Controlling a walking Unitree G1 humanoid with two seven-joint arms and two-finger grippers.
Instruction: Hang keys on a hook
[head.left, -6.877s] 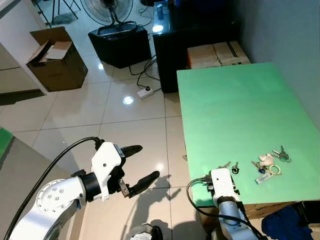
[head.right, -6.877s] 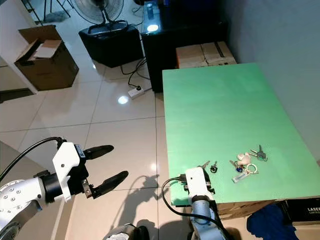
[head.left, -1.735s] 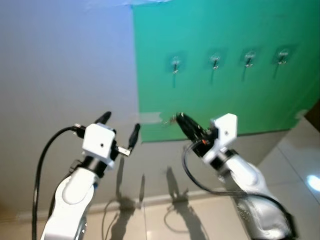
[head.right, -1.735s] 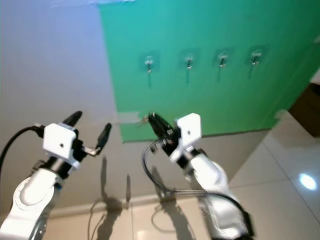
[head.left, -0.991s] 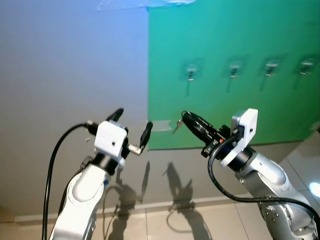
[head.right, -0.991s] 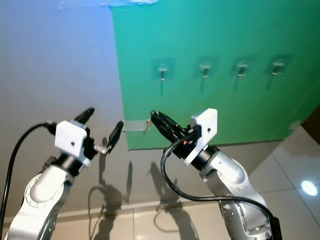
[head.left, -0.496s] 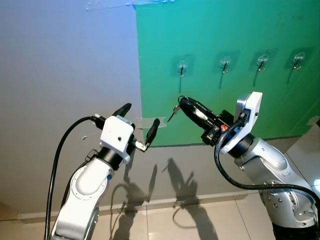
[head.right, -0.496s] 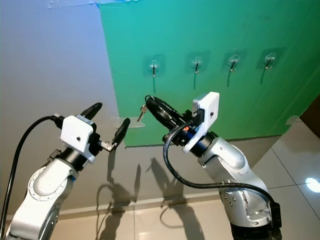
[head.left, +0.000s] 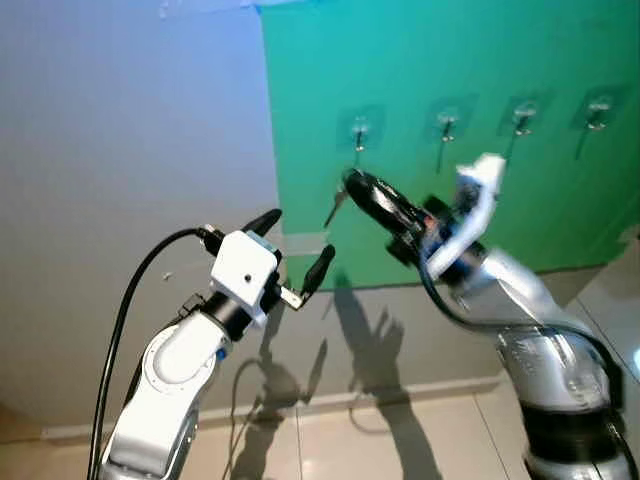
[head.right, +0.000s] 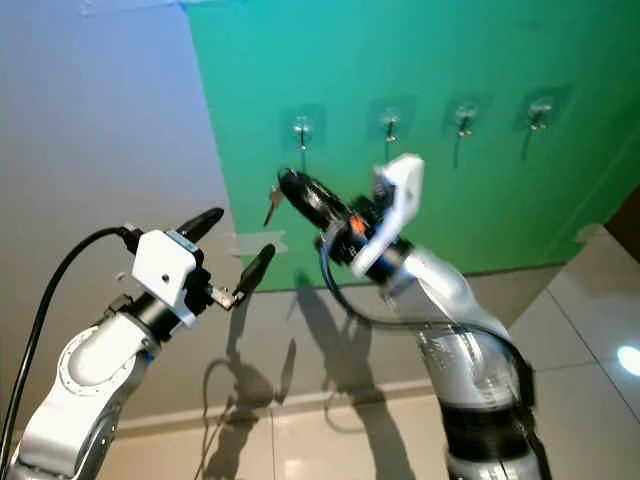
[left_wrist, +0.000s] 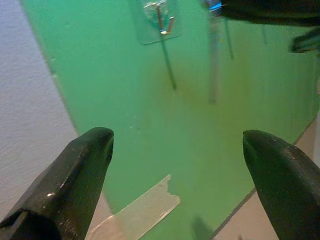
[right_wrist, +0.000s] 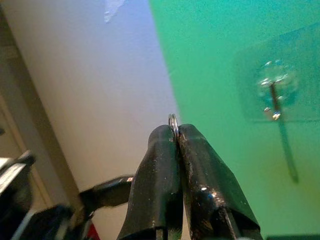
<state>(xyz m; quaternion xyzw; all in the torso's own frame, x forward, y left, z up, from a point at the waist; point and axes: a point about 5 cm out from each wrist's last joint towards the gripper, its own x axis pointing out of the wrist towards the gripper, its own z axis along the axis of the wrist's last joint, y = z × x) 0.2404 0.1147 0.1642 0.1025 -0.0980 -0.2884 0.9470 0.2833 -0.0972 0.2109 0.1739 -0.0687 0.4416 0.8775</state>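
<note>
Right gripper (head.left: 352, 183), fingers pressed together on the key ring (right_wrist: 173, 121), is raised at frame centre just below the leftmost hook (head.left: 359, 130) on the green panel (head.left: 420, 60); a key (head.left: 334, 208) dangles beneath. Left gripper (head.left: 297, 246), fingers spread and empty, sits lower left.

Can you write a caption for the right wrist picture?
Right gripper pinches a key ring near the hook.
</note>
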